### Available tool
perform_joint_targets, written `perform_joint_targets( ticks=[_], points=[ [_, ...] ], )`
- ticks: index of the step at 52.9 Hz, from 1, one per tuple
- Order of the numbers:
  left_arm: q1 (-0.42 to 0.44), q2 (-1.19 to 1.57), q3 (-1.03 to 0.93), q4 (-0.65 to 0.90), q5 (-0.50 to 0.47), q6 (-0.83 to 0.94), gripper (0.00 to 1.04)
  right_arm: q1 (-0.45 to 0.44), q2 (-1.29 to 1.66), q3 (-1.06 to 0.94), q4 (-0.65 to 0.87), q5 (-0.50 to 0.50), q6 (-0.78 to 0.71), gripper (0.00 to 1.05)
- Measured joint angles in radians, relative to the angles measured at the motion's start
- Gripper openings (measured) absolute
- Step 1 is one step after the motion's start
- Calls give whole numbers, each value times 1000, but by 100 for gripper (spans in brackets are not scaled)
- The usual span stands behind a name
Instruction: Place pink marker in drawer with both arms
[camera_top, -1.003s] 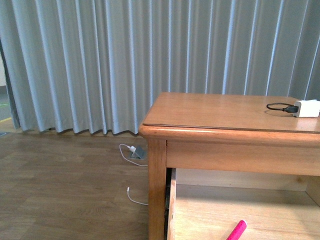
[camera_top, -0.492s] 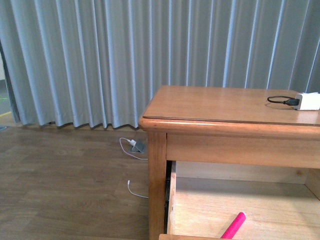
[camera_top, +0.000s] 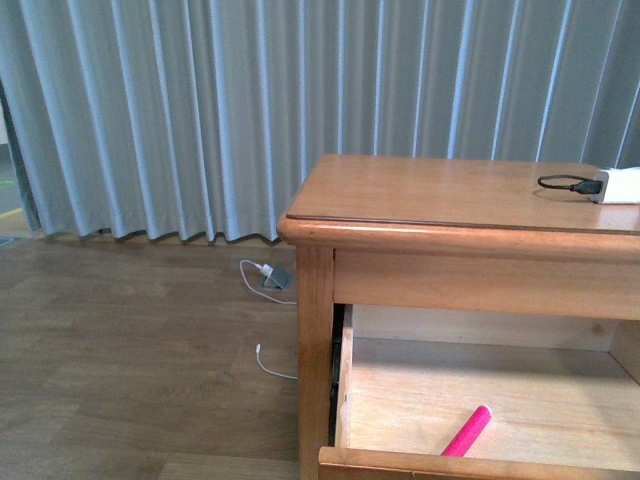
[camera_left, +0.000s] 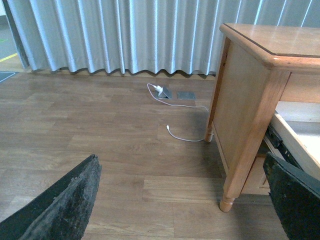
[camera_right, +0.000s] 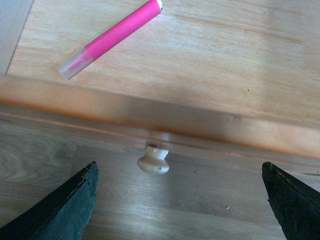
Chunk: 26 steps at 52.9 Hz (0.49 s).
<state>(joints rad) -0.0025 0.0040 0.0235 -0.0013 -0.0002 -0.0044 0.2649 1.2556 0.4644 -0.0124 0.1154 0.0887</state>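
The right pincer (camera_right: 177, 210) hangs with its fingers spread wide apart and nothing between them, just in front of and above the drawer's round knob (camera_right: 154, 160), which sits free in the gap. The left pincer (camera_left: 185, 200) is likewise wide open and empty, off to the left of the table (camera_top: 440, 195) over bare floor (camera_left: 100, 130), pointing past the table's near left leg (camera_left: 245, 145). The pink marker (camera_right: 110, 39) lies flat on the pale floor of the drawer (camera_right: 200, 122), slanted, clear of the walls, touched by neither arm. Over the last second the front view has tilted down and the drawer's front rail (camera_top: 480, 466) has come into sight along the bottom, while the marker holds its spot inside. That reads as the placing being done, with only the closing of the drawer possibly left; the right pincer is lined up with the knob for it. A white charger block (camera_top: 622, 186) with its black cable rests on the far right of the tabletop.
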Motion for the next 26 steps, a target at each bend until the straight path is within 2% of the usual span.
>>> perform_joint_targets(
  ticks=[11, 26],
  points=[
    [0, 0, 0, 0, 0, 0, 99, 11, 164, 55, 196, 58, 31, 96],
    [0, 0, 0, 0, 0, 0, 99, -10, 372, 147, 466, 62, 31, 96]
  ],
)
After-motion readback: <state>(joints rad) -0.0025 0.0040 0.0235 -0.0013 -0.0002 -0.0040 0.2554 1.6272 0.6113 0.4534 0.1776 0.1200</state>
